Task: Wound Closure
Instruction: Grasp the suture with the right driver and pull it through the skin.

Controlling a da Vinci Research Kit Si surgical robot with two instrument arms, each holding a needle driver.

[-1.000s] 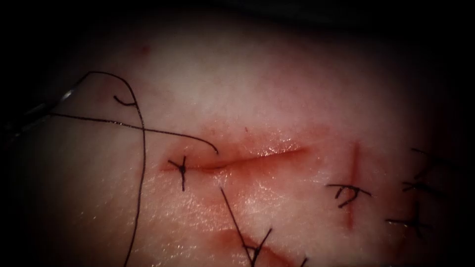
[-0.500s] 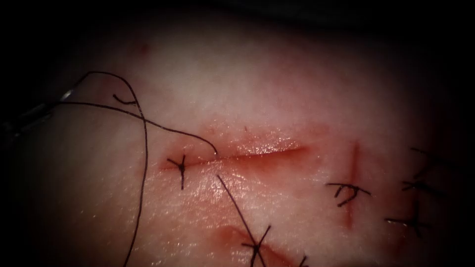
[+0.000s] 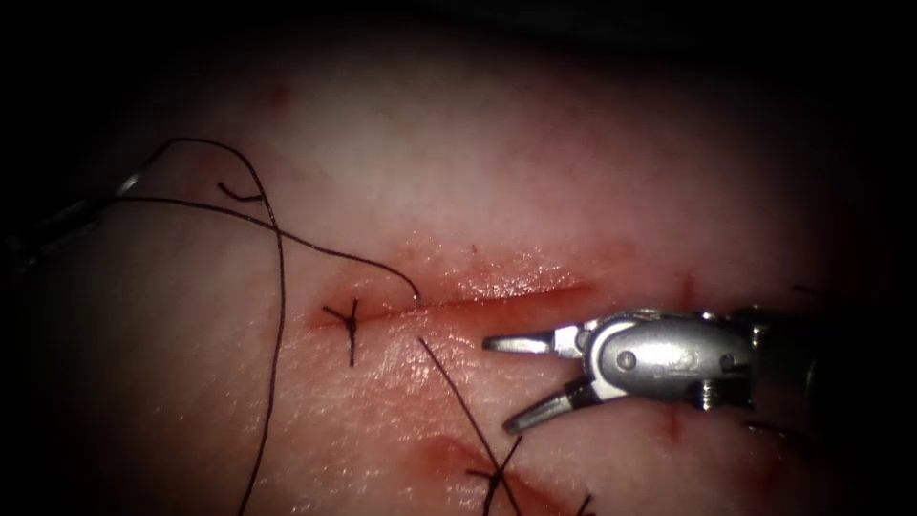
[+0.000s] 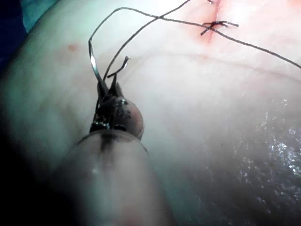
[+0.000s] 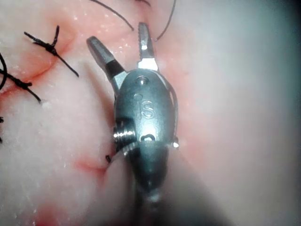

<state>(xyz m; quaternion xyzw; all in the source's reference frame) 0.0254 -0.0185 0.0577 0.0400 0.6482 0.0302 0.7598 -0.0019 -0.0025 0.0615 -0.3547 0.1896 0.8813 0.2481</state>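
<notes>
Landmark: the cut [image 3: 497,304], a red slit running left to right across the tissue [image 3: 535,162].
Right tool [image 3: 497,377]: jaws spread wide, holding nothing; it lies just below the right half of the cut, tips pointing left. It was absent a second ago and has come in from the right.
Left tool [image 4: 109,88]: far left of the cut, jaws clamped on the needle [image 4: 92,63] near one end of its curve.
Needle: wholly out of the tissue, well left of the cut; the free part rises from the jaws as a thin bright arc.
Thread [image 3: 277,315]: runs from the needle's end in a loop, then one strand crosses to the upper lip of the cut near its left third and enters there; another strand hangs down left of the cut.
Finished stitch [image 3: 350,325]: knot with short cut ends at the cut's left end.
Handling, needle: judged light, stiff, smooth steel, apt to swivel in the jaws; best taken on the body of the curve, away from the point.
Handling, thread: limp, fine, easily frayed; best held well away from the needle end.
Handling, tissue: soft, wet, glistening, likely slippery.
</notes>
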